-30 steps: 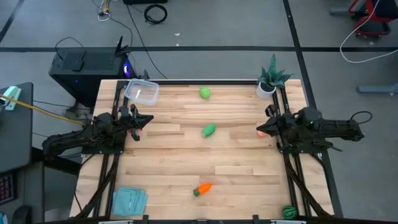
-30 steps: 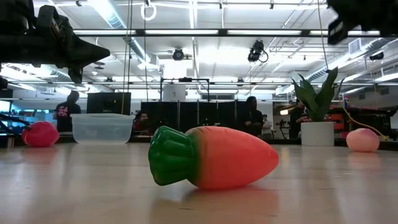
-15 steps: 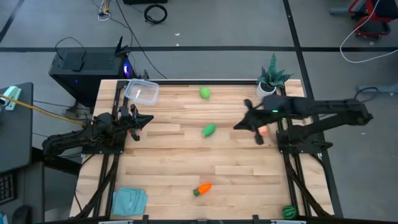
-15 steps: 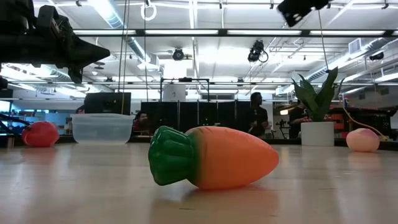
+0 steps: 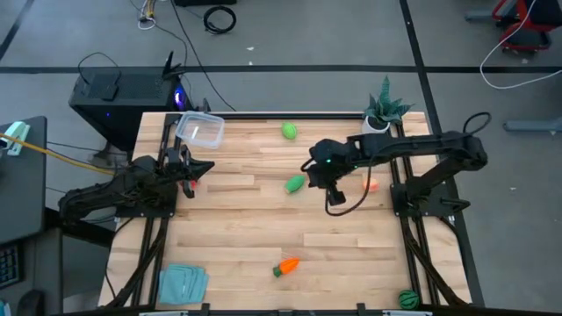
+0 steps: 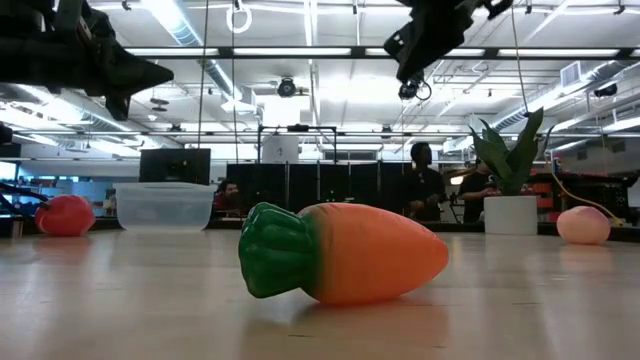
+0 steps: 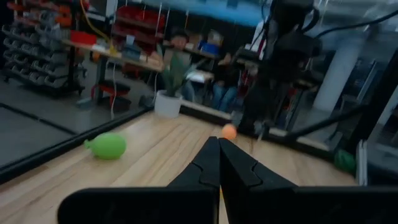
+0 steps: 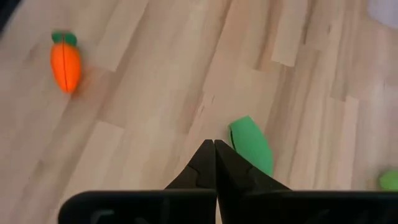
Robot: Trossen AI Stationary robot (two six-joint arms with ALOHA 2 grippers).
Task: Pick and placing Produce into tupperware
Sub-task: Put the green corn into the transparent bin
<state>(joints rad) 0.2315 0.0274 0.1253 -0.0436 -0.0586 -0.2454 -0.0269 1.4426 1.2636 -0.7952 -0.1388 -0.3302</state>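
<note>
My right gripper (image 5: 307,168) is shut and empty. It hangs above the table's middle, just beside the green oblong (image 5: 295,184), which lies past its fingertips in the right wrist view (image 8: 252,146). My left gripper (image 5: 198,168) is shut and empty near the left edge. The clear tupperware (image 5: 201,130) stands at the far left corner. The light green ball (image 5: 289,131) lies at the far middle and the orange carrot (image 5: 286,266) at the near middle. A red piece (image 5: 371,185) lies under the right arm, and the dark green striped ball (image 5: 407,298) at the near right.
A spiky potted plant (image 5: 382,114) stands at the far right corner. A flat pale-blue piece (image 5: 183,283) lies at the near left corner. In the low view a second red piece (image 6: 65,215) lies left of the tupperware (image 6: 165,206). People sit in the room behind.
My right gripper has swung from the table's right edge toward the middle, to a spot beside the green oblong, staying high above the table. The red piece it stood over now shows behind it. Nothing on the table has moved.
</note>
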